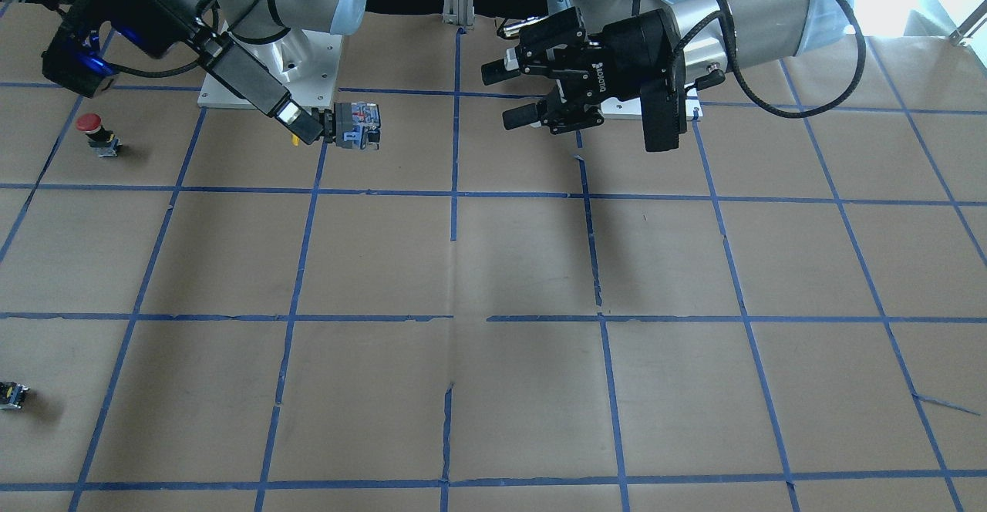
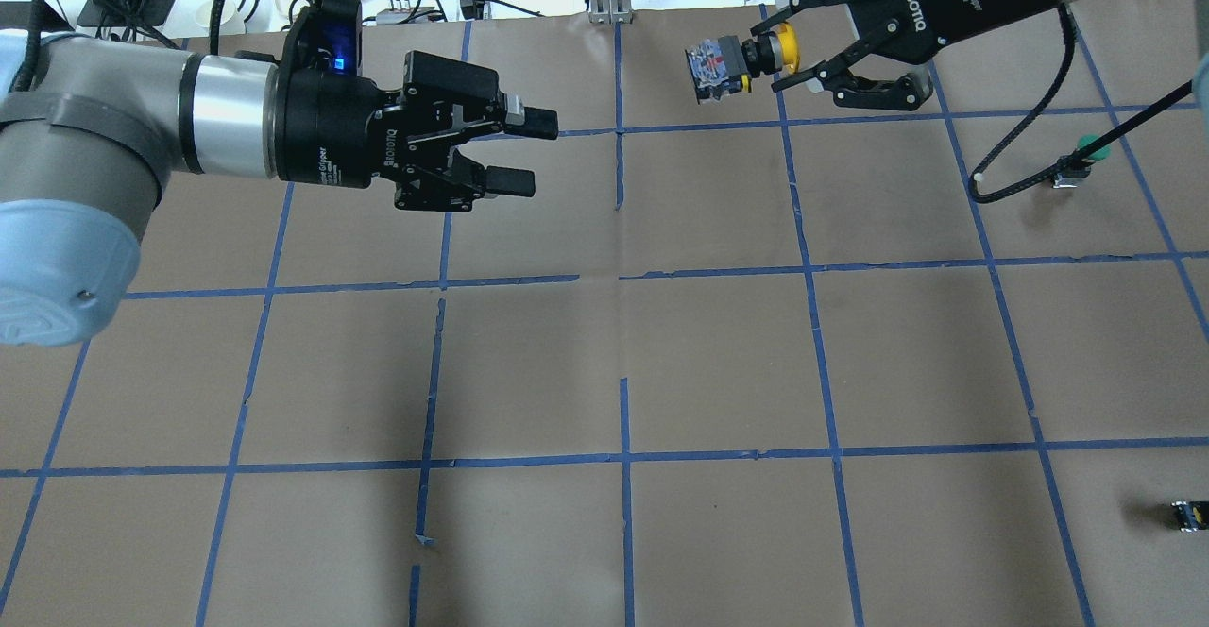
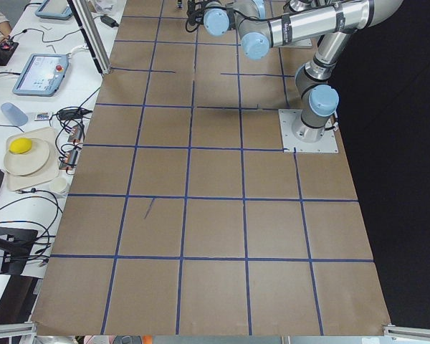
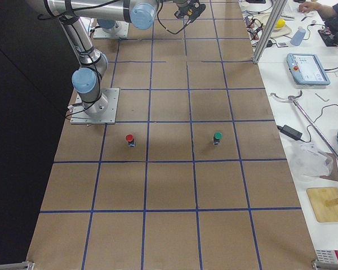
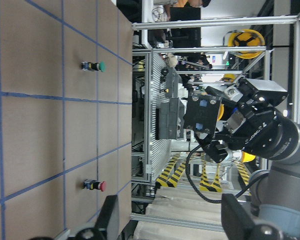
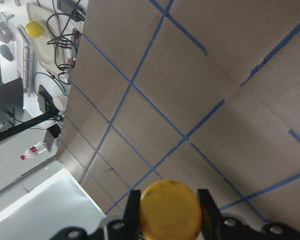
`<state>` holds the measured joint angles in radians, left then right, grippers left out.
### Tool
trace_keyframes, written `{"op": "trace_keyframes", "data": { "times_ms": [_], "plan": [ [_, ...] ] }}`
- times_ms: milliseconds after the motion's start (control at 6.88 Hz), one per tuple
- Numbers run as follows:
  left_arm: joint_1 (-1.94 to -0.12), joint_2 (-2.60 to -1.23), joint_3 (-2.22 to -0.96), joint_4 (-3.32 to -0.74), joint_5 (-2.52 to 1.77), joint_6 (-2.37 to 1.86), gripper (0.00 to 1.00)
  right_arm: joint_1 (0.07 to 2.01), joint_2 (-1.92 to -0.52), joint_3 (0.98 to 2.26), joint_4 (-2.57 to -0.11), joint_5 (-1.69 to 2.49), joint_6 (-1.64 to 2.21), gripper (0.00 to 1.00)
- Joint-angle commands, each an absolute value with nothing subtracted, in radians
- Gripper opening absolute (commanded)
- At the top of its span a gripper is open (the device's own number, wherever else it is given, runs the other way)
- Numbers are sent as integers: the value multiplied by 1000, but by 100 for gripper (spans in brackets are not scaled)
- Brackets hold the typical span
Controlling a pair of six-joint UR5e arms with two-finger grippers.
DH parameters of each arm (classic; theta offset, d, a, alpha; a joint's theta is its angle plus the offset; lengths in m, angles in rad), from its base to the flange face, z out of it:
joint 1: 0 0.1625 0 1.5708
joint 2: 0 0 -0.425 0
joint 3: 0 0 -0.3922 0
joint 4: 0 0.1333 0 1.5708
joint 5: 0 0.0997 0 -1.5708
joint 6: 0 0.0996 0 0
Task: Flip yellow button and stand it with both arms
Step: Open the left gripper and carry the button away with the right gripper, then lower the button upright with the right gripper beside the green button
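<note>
While the right gripper point(image 2: 773, 56) has its fingers clamped on the cap of the yellow button point(image 2: 718, 66), we note the button held clear of the table. Its body points toward the left gripper point(image 2: 529, 150), well apart from it. That gripper's fingers stand apart.

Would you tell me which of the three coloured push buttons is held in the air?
The yellow button, gripped at its cap by the right end effector; the red button and green button stand on the table.
</note>
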<state>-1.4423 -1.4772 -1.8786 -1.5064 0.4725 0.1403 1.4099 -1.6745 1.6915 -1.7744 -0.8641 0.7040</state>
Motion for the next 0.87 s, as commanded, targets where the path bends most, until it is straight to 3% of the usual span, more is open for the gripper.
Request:
{"op": "trace_keyframes", "data": {
  "times_ms": [0,436,727],
  "plan": [
    [-1440,-1503,-1781,-1506,825,118,76,1352,-1667,1710,-1685,-1094,275,27],
    [-1448,-1535,-1663,-1529,1344,120,78,1124,-1674,1841,-1733,-1340,-394,23],
    [-1478,-1529,-1651,-1511,1597,135,87,1068,-1674,1976,-2008,-1444,-658,21]
  ]
}}
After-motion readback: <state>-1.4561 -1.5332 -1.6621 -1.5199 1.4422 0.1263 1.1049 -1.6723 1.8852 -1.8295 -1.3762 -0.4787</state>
